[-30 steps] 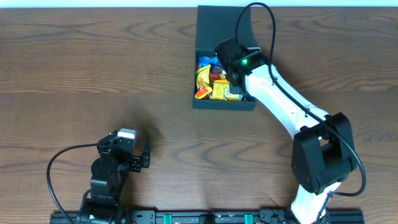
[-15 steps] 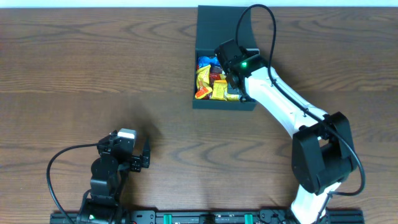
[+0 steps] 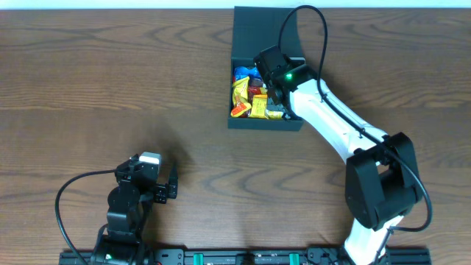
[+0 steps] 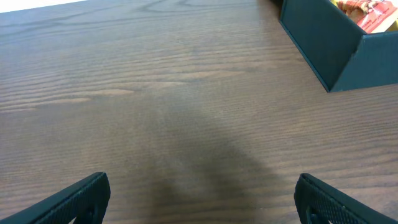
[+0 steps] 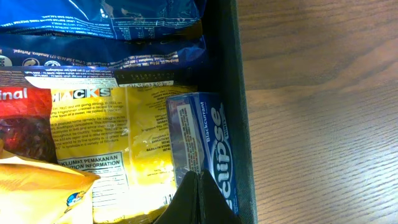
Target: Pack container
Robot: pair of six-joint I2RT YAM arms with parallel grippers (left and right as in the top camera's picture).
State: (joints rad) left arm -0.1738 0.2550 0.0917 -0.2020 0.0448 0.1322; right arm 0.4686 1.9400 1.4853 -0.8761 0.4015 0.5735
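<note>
The square, matte dark teal cardboard container (image 3: 265, 123) sits far-centre on the brown wooden table (image 3: 110, 88). Inside it, the right gripper (image 5: 199, 200), jaws pressed together over a blue Eclipse gum box (image 5: 200, 146), has barely shifted. The left gripper (image 4: 200, 193) stays spread.

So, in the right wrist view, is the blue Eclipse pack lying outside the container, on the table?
No, the Eclipse pack lies inside the container, right against its dark wall and beside a yellow packet.

I see my right gripper (image 3: 275, 94) over the open dark container (image 3: 265, 124), above yellow, red and blue snack packets (image 3: 246, 92); my left gripper (image 3: 171, 188) sits well apart.
</note>
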